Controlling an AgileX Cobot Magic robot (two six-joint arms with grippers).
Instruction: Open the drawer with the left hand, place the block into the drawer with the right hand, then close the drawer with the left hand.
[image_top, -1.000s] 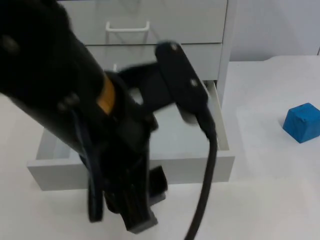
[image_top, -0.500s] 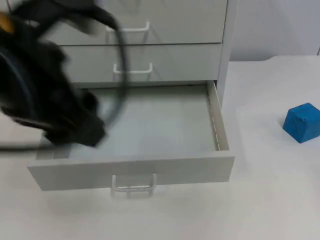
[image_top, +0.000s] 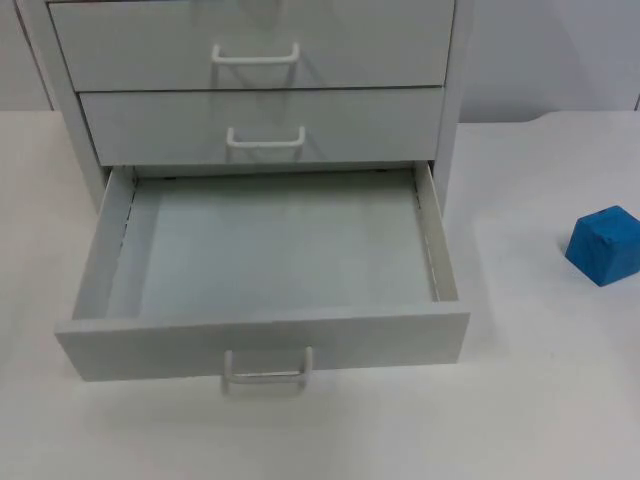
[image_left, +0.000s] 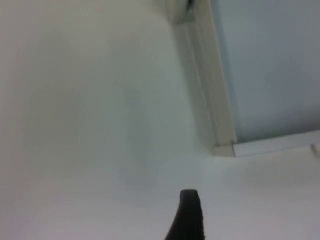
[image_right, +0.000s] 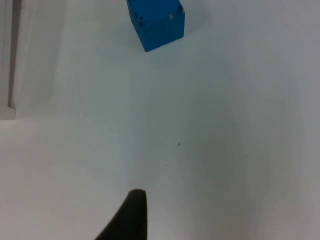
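The bottom drawer (image_top: 270, 270) stands pulled out of the cabinet (image_top: 250, 90), its floor bare, its handle (image_top: 267, 368) facing me. The blue block (image_top: 604, 245) sits on the white tabletop (image_top: 540, 400), well apart from the drawer on its right side. My left claw (image_left: 186, 217) hangs over the tabletop just beside the drawer's front corner — my right claw (image_right: 127, 215) hangs over the tabletop near the block. Whether either claw is released or clenched I cannot tell.

white table (image_top: 540, 420) carries drawer cabinet (image_top: 260, 70), blue block (image_top: 604, 245).
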